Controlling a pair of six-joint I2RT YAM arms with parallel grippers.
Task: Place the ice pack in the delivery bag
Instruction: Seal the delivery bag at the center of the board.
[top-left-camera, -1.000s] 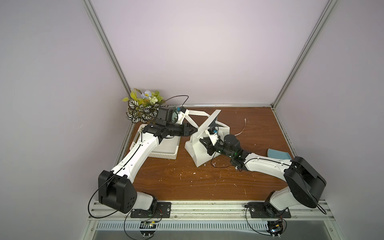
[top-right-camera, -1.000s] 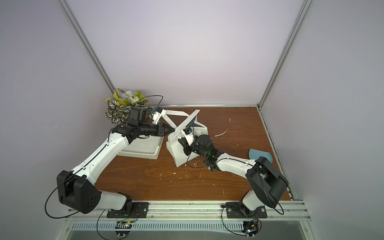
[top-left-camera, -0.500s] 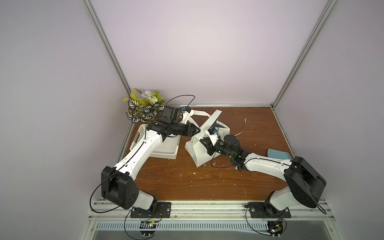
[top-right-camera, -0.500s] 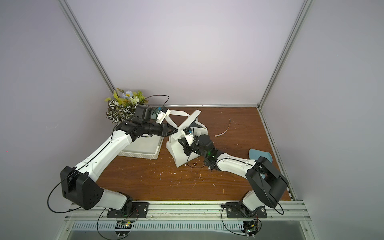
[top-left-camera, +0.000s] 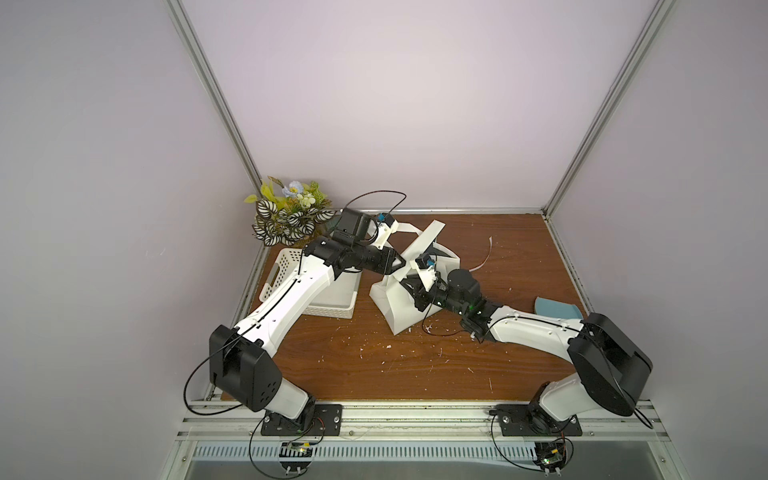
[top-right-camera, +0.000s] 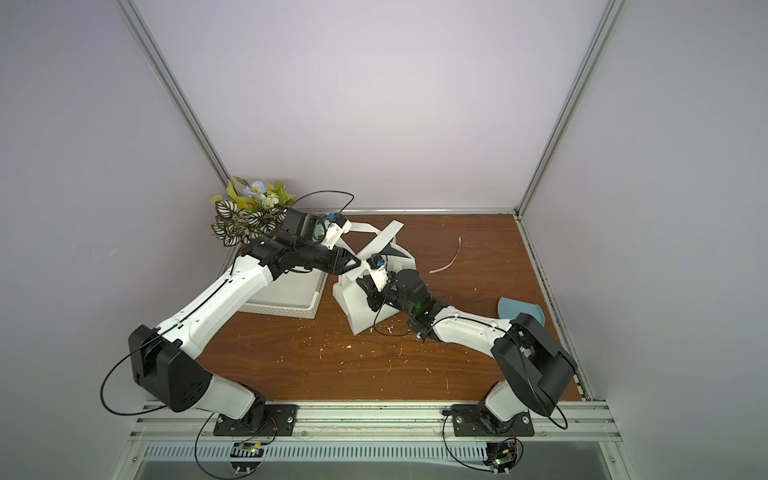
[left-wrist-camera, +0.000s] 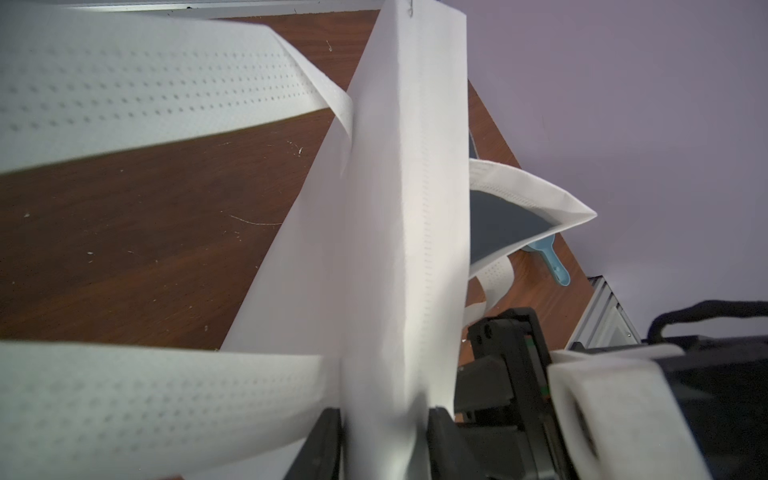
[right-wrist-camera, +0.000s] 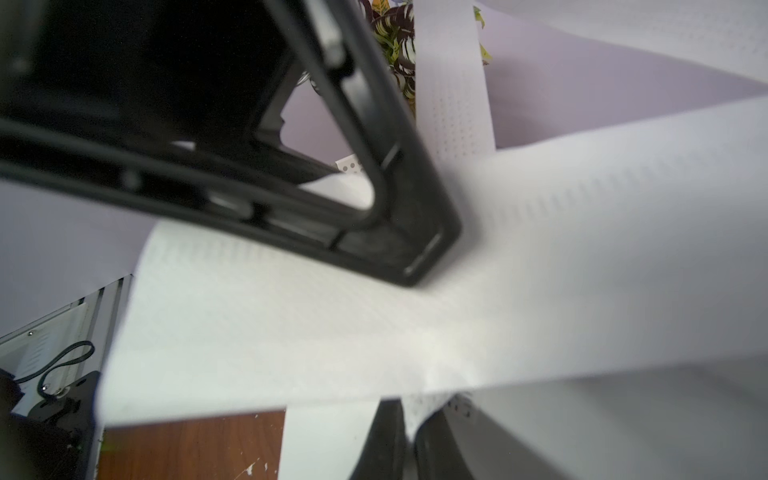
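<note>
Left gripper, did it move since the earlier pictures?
Yes. In both top views the left gripper has shifted away from the plant in the corner, toward the delivery bag, whose flap it pinches.

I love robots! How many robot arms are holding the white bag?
2. The left gripper clamps an upright white strip of the delivery bag. The right gripper clamps the bag's fabric close by, facing the left one. No other arms show.

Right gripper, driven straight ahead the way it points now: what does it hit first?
The right gripper is shut on white fabric of the delivery bag, which would probably go with it. Next in line, close ahead, is a black finger of the left gripper, though depth is hard to judge.
</note>
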